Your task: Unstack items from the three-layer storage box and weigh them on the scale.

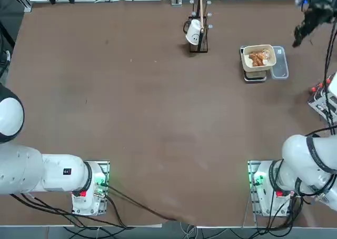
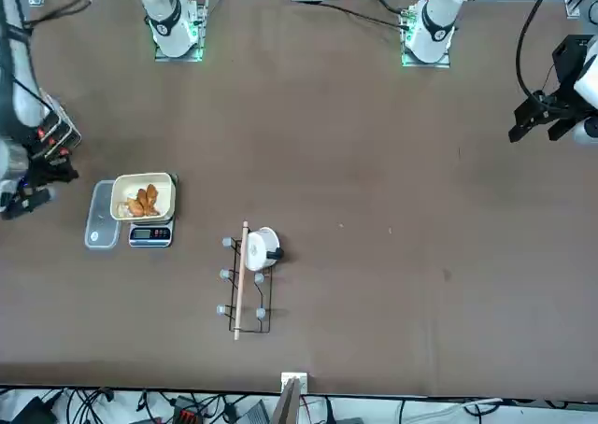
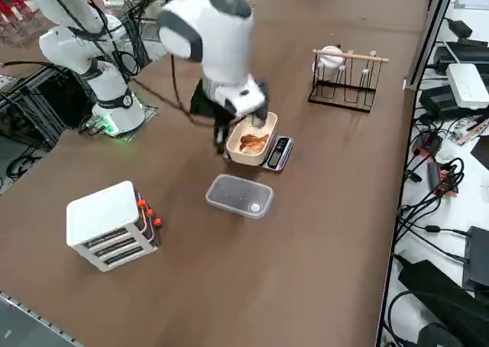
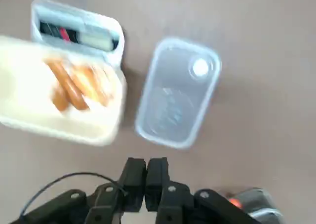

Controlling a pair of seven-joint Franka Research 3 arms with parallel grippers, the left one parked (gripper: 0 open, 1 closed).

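Several items [image 4: 71,86], orange-brown & mostly elongated, w/ a whitish bit among them, lie grouped in cream tray [image 1: 247,57]. Tray sits on scale [image 2: 150,234], far right part of surface [image 1: 158,118]; scale's display strip & buttons show past tray rim. Readout too small to tell.

R claw [image 4: 146,182]: clenched, fingertips together, nil between them. Held above surface, to the right of tray & clear dish, apart from both. Wrist tilted; cable loops beside claw.

Clear dish [image 3: 240,196]: shallow, rounded corners, flat on surface just right of scale.

Storage box [image 3: 114,225]: upright at right edge of surface, nearer than scale & well apart from it. White top, 3 tiers stacked on side, red-orange knobs [image 3: 150,212] on far face. Contents: can't tell.

Rack [image 3: 348,79]: dk wire w/ pale wood rod along top, far-mid surface, left of scale. White cup [image 1: 194,32] hangs on rack's left side, dk handle. Rack & scale well apart, bare surface between.
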